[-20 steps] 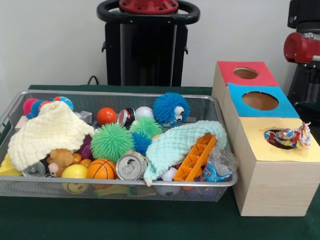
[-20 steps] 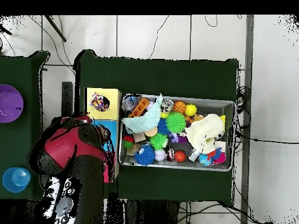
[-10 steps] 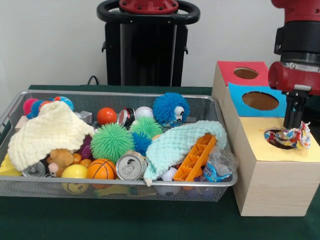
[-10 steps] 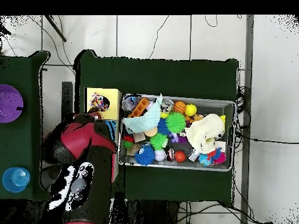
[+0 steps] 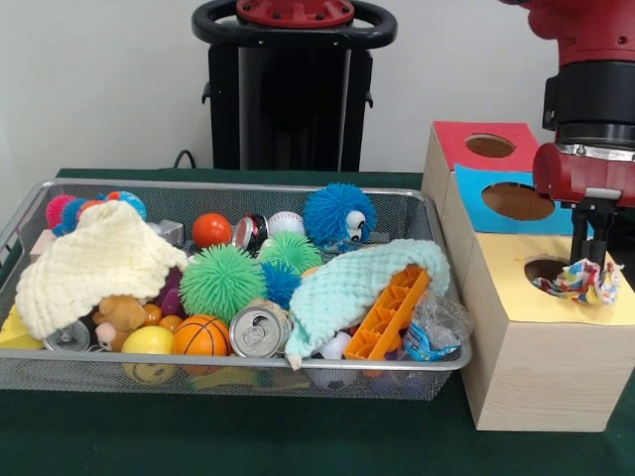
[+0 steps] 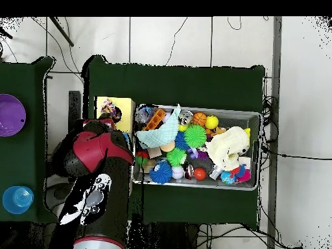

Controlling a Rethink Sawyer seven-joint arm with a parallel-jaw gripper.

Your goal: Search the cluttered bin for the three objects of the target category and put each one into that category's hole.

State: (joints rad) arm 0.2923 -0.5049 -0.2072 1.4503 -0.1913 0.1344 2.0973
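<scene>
On the dark green table [image 5: 248,436], nearest the front camera, stands the silver wire-mesh bin [image 5: 238,365], heaped with clutter: at its front rim lie a drink can [image 5: 258,330], a small basketball [image 5: 201,335] and a yellow ball [image 5: 148,341], with an orange plastic rack [image 5: 389,313] leaning under a mint knitted cloth [image 5: 354,286]. A pale-yellow knitted cloth [image 5: 91,263] drapes over the left end, green spiky balls [image 5: 221,281] sit mid-bin, and a blue spiky ball with eyes [image 5: 338,215] rests against the far wall. Just right of the bin is the pale wooden box with the yellow top [image 5: 541,342]; a multicoloured speckled textile piece [image 5: 585,281] lies bunched on its top at the right edge of the round hole [image 5: 546,270], partly over the opening. The claw [image 5: 592,250] comes down at a slant onto that piece, its dark fingers [image 5: 600,233] reaching the cloth; whether they are apart or pinched on it cannot be told. Behind stand the blue-topped box [image 5: 508,201] and, farthest, the red-topped box [image 5: 486,146]. From overhead, the red and black arm [image 6: 94,162] covers the boxes, leaving most of the yellow top in view.
</scene>
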